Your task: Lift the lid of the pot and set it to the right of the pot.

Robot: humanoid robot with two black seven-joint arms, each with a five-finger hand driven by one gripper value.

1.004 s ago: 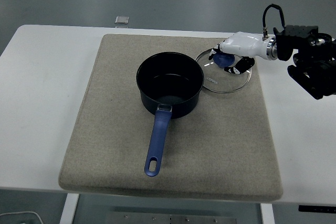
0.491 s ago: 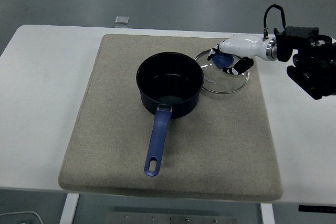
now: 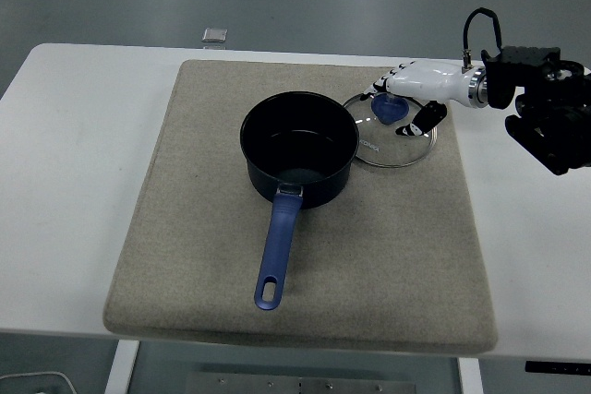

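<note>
A dark blue pot [image 3: 298, 147] with a long blue handle [image 3: 278, 252] stands uncovered in the middle of the grey mat [image 3: 185, 228]. Its glass lid [image 3: 397, 136], with a blue knob [image 3: 389, 111], lies flat on the mat just right of the pot, its rim near the pot's side. My right hand [image 3: 399, 99], white with dark fingertips, hovers over the lid's far right part. Its fingers are spread and off the knob, holding nothing. The left arm does not show.
The mat covers most of the white table [image 3: 65, 182]. A small grey square object [image 3: 215, 36] sits at the table's far edge. My right arm's black forearm [image 3: 545, 108] hangs over the table's right side.
My right hand has let go of the lid's knob and risen slightly, its fingers spreading. The lid stays flat beside the pot.
</note>
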